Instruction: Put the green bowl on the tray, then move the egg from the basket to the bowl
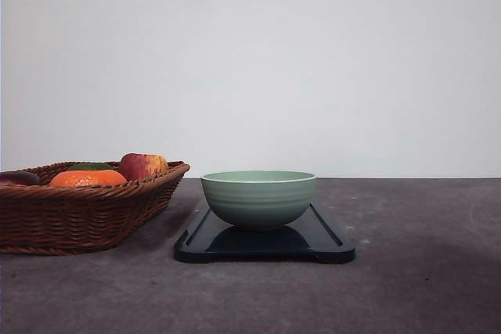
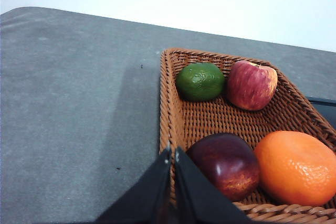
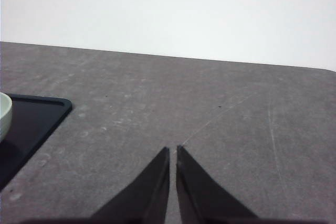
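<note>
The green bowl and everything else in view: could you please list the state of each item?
green bowl: upright on the tray, no egg visible in it
tray: flat on the table, carrying the bowl
basket: holds an apple, lime, orange and a dark red fruit
left gripper: shut, empty
right gripper: shut, empty

even soft overhead light, bright near-overexposed white wall [image 1: 313, 76], soft shadow right of basket [image 1: 86, 205], dark pool under green bowl [image 1: 258, 197] on glossy tray [image 1: 329, 244], front view slightly grainy, wrist views sharp, near fingertips [image 2: 169, 182] soft-edged
</note>
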